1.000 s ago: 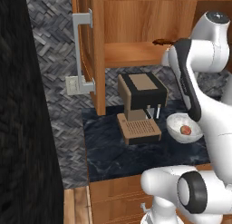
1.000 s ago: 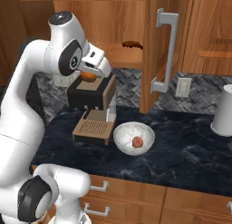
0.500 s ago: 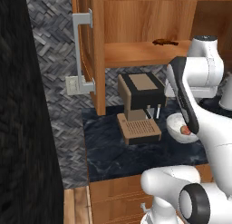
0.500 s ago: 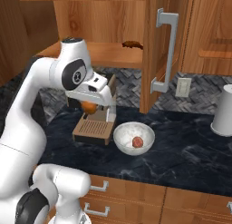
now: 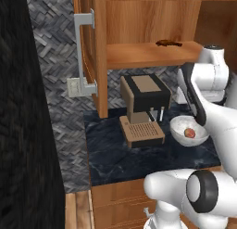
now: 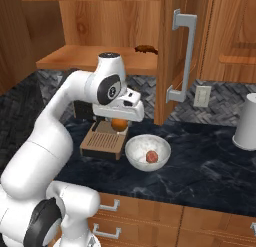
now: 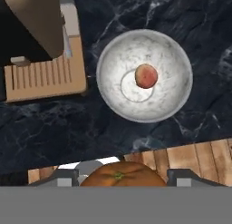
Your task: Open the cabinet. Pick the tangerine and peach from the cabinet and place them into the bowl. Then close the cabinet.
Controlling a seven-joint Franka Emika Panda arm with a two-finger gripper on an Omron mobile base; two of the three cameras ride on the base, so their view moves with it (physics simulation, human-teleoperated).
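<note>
My gripper (image 6: 120, 127) is shut on the tangerine (image 6: 119, 124), holding it above the counter just left of the bowl (image 6: 134, 150). In the hand view the tangerine (image 7: 120, 175) sits between my fingers (image 7: 182, 177), with the speckled bowl (image 7: 117, 60) below and ahead. The peach (image 7: 146, 76) lies inside the bowl, and it is also visible in both base views (image 6: 151, 156) (image 5: 189, 132). The cabinet (image 6: 170, 51) stands open, its wooden shelf (image 5: 148, 54) bare except for a dark brown item (image 5: 169, 42).
A brown coffee machine (image 5: 142, 103) with a slatted drip tray (image 7: 43, 78) stands right beside the bowl. The open door with its silver handle (image 6: 184, 56) juts out over the counter. A white jug (image 6: 247, 122) stands far right. Wooden drawers (image 6: 150, 216) lie below.
The arm has come down from shelf height and moved toward the bowl, carrying the tangerine. The peach and bowl have stayed put.
</note>
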